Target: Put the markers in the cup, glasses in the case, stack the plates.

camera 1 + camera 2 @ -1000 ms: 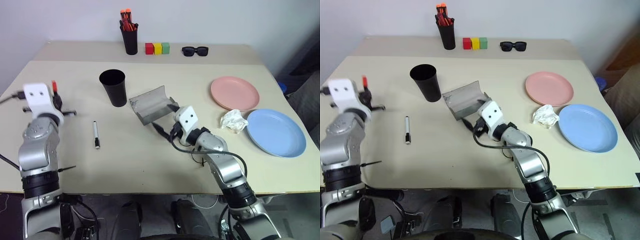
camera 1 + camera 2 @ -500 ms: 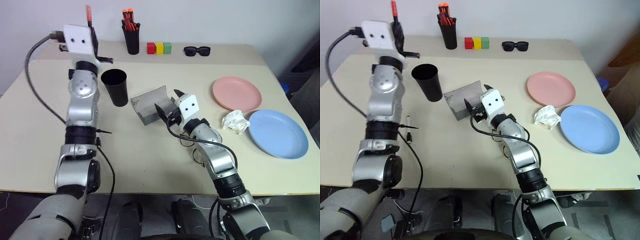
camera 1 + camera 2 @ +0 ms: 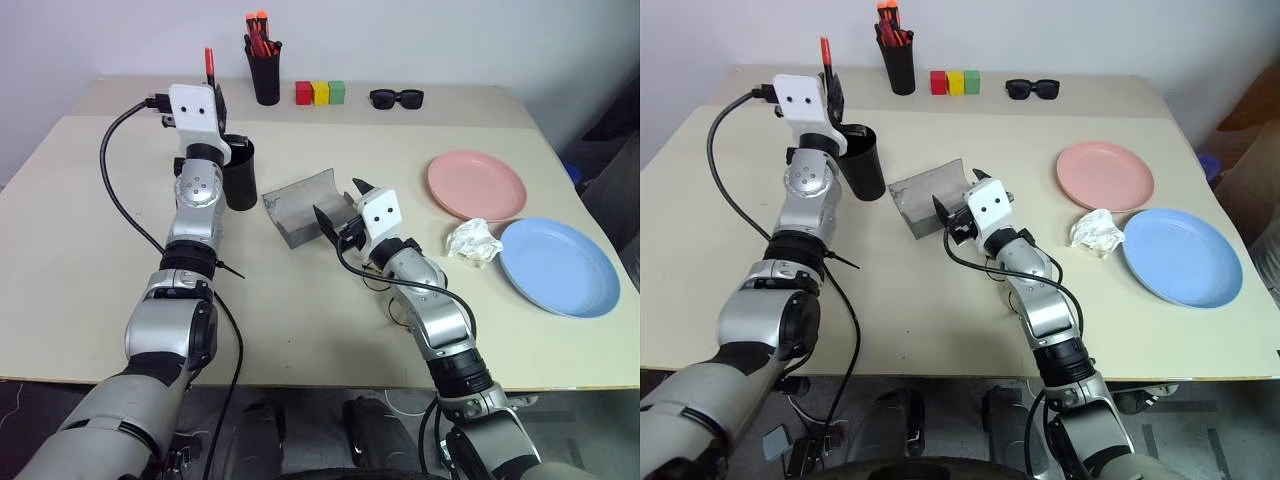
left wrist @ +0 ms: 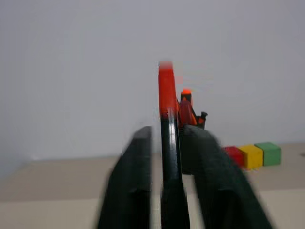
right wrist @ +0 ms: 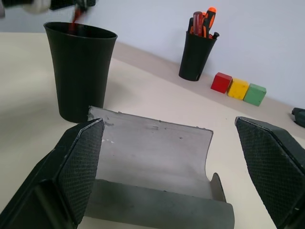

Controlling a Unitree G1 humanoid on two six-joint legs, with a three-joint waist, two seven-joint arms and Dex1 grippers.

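Observation:
The red-capped marker (image 3: 208, 62) stands upright between my left gripper's (image 3: 214, 98) fingers, just over the near rim of the black cup (image 3: 241, 178). In the left wrist view the jaws stand a little apart, with a gap beside the marker (image 4: 167, 119). My right gripper (image 3: 340, 202) is open at the near end of the open grey case (image 3: 298, 205), whose hollow lies between its fingers (image 5: 78, 167). The glasses (image 3: 380, 288) show as thin wire loops from under my right forearm. The pink plate (image 3: 477, 185) and the blue plate (image 3: 555, 265) lie side by side on the right.
A crumpled white paper (image 3: 470, 241) lies between the plates. At the table's back stand a pen holder (image 3: 265, 78) with orange-capped pens, three coloured blocks (image 3: 320, 94) and black sunglasses (image 3: 396, 98).
My left arm has swung from the table's left side up and across to the cup with the marker, and its jaws have parted. The right gripper has stayed by the case.

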